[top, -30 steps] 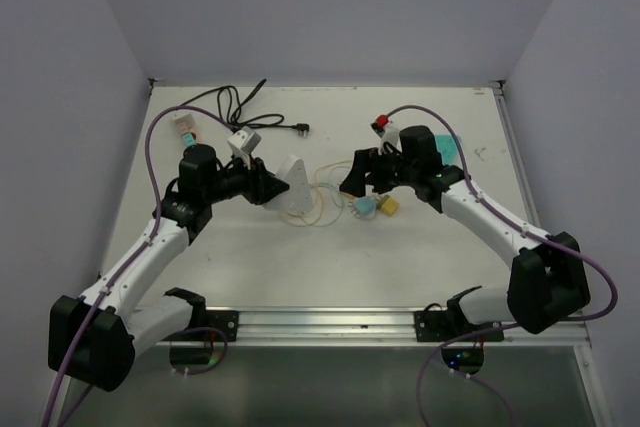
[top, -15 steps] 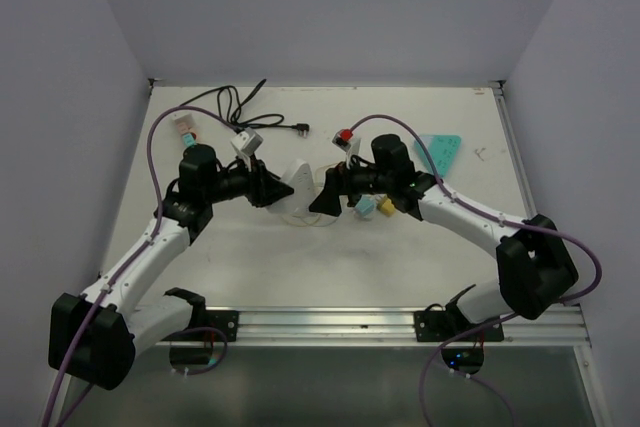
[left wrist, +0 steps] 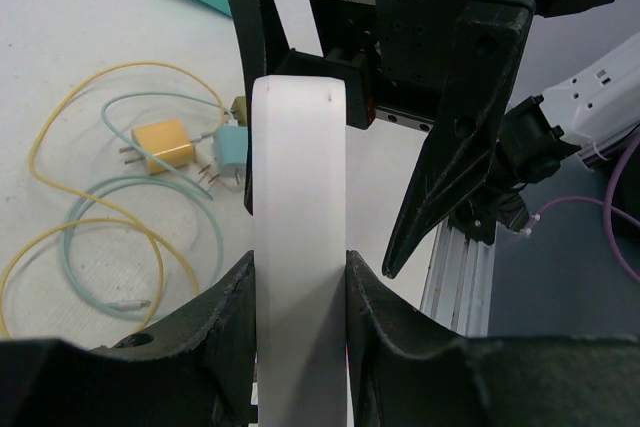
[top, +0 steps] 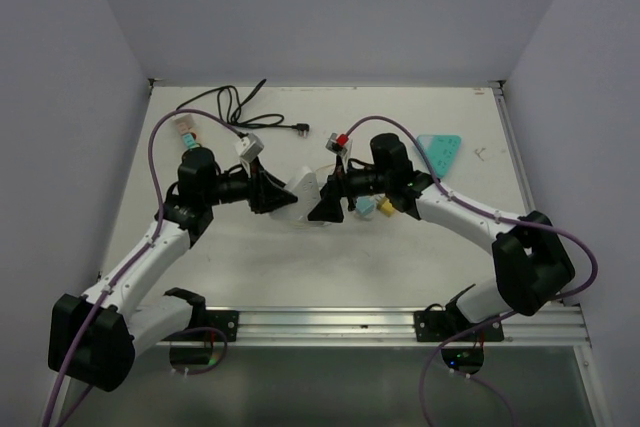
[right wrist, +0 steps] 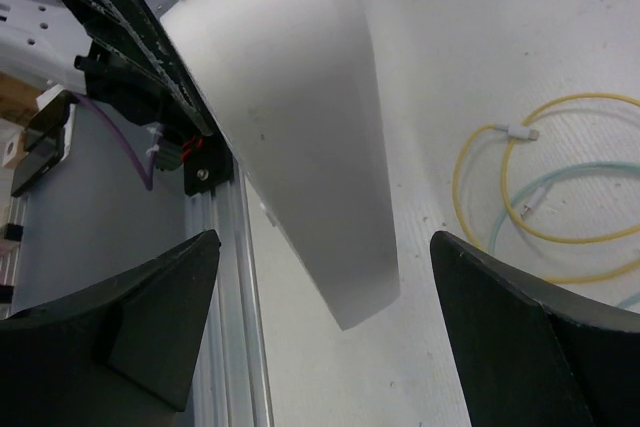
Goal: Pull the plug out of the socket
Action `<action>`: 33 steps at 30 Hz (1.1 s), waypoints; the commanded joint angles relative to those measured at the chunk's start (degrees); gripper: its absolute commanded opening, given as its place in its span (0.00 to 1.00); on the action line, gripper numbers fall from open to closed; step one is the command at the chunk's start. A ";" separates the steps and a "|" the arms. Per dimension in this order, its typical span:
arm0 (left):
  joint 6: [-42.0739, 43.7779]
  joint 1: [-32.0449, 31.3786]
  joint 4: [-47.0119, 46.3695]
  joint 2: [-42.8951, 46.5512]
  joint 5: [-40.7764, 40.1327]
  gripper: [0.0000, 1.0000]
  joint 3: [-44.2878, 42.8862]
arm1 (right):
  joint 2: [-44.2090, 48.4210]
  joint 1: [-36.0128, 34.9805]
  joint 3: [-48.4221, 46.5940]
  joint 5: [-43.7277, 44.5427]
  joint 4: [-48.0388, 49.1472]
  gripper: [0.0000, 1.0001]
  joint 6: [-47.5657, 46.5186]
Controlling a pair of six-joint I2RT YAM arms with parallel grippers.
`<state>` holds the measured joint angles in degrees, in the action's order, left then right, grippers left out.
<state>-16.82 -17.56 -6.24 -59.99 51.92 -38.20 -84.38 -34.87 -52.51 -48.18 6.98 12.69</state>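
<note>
Here left tool (left wrist: 298, 282) clamps the white socket (top: 300, 190), right tool (right wrist: 325, 247) open around it.

Bright, even overhead light; soft shadows; left pincer (left wrist: 298, 277) foreground slightly blurred.

Chargers and cables strewn across a white table (top: 300, 267).
A black cord (top: 240, 107) lies upper left and a teal triangular block (top: 440, 152) upper right. A yellow charger (left wrist: 160, 142) and a teal charger (left wrist: 232, 150) sit centre among looped cables (left wrist: 100, 237).
</note>
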 commanded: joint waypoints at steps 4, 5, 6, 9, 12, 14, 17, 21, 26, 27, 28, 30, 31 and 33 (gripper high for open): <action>1.61 0.42 -6.42 2.16 4.59 0.00 1.02 | 0.26 -0.11 -2.42 -8.50 1.01 0.86 -3.11; 1.70 0.34 -6.76 2.24 5.03 0.00 1.10 | 0.35 -0.11 -2.51 -8.77 1.01 0.83 -3.11; 1.35 0.42 -7.38 2.07 5.99 0.00 1.28 | 0.27 -0.11 -2.77 -9.20 0.67 0.81 -3.19; 1.17 0.42 -8.00 1.89 6.44 0.00 1.46 | 0.18 -0.11 -3.12 -9.91 0.31 0.66 -3.64; 1.17 0.42 -8.00 1.98 6.53 0.00 1.46 | 0.09 -0.11 -3.30 -10.26 0.05 0.45 -3.81; 1.53 0.34 -7.91 1.98 6.44 0.00 1.54 | 0.27 -0.11 -3.47 -10.09 -0.56 0.33 -4.42; 2.05 0.34 -7.12 1.98 5.83 0.04 1.37 | 0.53 -0.11 -3.65 -9.82 -2.14 0.09 -5.39; 3.37 0.42 -5.02 1.37 4.24 0.12 0.76 | 1.32 -0.11 -3.74 -9.47 -3.29 0.00 -6.18; 4.07 0.42 -2.21 0.57 0.03 0.41 -0.04 | 2.02 -0.02 -4.00 -8.59 -5.66 0.00 -7.32; 4.25 0.42 -1.94 0.31 -0.59 0.44 -0.30 | 2.20 -0.02 -4.00 -8.07 -6.01 0.00 -7.50; 4.34 0.42 -1.50 0.22 -1.72 0.53 -0.48 | 2.37 -0.02 -4.00 -7.63 -6.36 0.00 -7.76; 4.43 0.51 -0.71 0.31 -3.05 0.60 -0.74 | 2.64 -0.02 -4.00 -7.10 -6.81 0.00 -8.12; 4.43 0.51 -0.44 0.31 -4.62 0.67 -0.83 | 2.64 0.07 -4.09 -6.58 -6.81 0.00 -8.20; 4.34 0.86 0.17 0.75 -6.12 0.74 -0.92 | 2.64 0.16 -4.27 -5.78 -9.00 0.00 -8.56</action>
<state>-13.80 -17.30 -7.09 -59.68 50.50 -36.86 -84.58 -34.76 -54.02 -54.76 -0.12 5.48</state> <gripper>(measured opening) 0.711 0.389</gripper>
